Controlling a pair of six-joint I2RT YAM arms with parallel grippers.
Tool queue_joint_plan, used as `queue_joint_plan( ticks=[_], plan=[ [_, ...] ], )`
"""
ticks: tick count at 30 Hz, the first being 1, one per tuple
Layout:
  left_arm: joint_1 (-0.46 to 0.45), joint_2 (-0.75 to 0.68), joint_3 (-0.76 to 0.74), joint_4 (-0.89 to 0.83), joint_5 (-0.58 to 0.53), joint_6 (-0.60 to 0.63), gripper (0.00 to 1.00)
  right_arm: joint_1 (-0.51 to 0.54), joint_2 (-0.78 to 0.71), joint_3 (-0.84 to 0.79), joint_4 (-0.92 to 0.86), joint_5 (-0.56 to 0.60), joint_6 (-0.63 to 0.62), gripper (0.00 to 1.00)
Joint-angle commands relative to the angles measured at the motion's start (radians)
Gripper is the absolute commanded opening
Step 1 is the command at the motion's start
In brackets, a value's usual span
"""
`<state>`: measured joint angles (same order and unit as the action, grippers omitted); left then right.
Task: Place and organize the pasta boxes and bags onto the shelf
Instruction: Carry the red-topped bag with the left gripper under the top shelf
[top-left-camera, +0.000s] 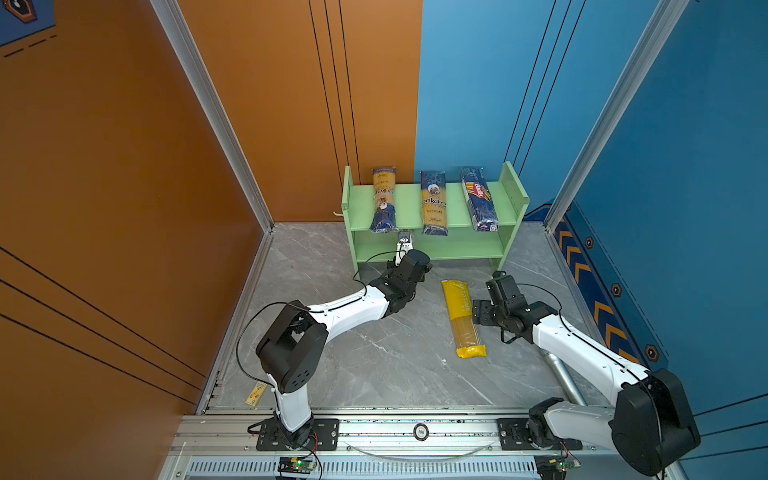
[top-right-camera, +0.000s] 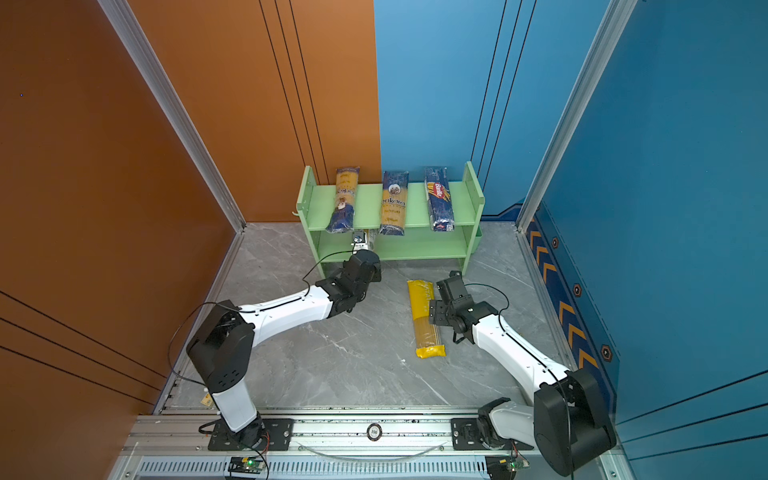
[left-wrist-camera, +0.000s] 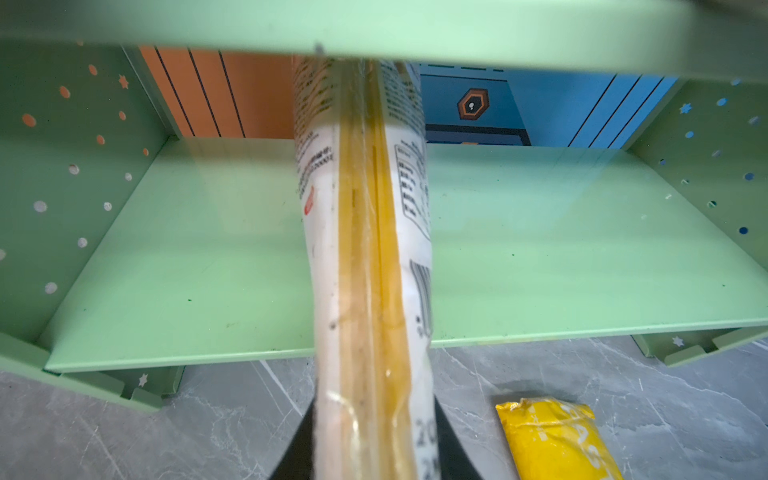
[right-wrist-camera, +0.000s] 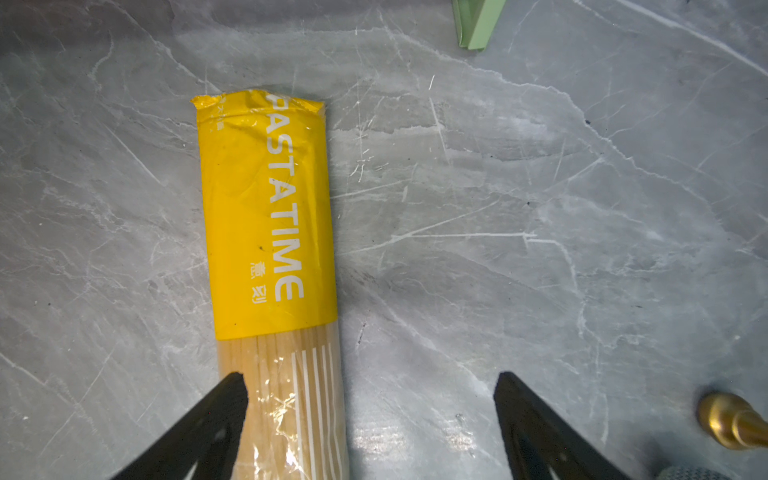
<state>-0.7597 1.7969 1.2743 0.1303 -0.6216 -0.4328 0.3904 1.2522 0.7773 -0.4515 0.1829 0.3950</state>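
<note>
Left tool (left-wrist-camera: 374, 419) grasps a clear white-labelled spaghetti packet (left-wrist-camera: 365, 249) under the light green wooden shelf's (top-left-camera: 457, 248) upper board, plain only in its wrist view; right tool (right-wrist-camera: 370, 378) gapes over the yellow-ended packet (right-wrist-camera: 266, 216) on the grey bench (top-left-camera: 374, 353).

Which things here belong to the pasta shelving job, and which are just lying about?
Job: green shelf; three top-tier packets; white-backed packet in left gripper; yellow packet on floor.
Lying about: silver tube beside right arm; yellow tag at floor edge.
</note>
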Motion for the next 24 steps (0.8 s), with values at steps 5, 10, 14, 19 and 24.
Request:
queue_joint_plan(
  ticks=[5, 10, 14, 19, 24],
  plan=[
    [0.014, -0.008, 0.080, 0.169, -0.057, 0.028, 0.00, -0.008, 0.018, 0.002, 0.007, -0.010, -0.015, 0.91],
    [0.017, -0.004, 0.090, 0.172, -0.052, 0.033, 0.00, -0.010, 0.017, 0.001, 0.008, -0.009, -0.014, 0.91],
    [0.019, 0.005, 0.102, 0.176, -0.054, 0.041, 0.00, -0.010, 0.017, 0.002, 0.008, -0.010, -0.015, 0.91],
    [0.022, 0.014, 0.111, 0.177, -0.048, 0.040, 0.00, -0.012, 0.018, 0.002, 0.008, -0.010, -0.015, 0.91],
    [0.026, 0.021, 0.115, 0.177, -0.049, 0.040, 0.00, -0.012, 0.019, 0.002, 0.008, -0.010, -0.016, 0.91]
  ],
)
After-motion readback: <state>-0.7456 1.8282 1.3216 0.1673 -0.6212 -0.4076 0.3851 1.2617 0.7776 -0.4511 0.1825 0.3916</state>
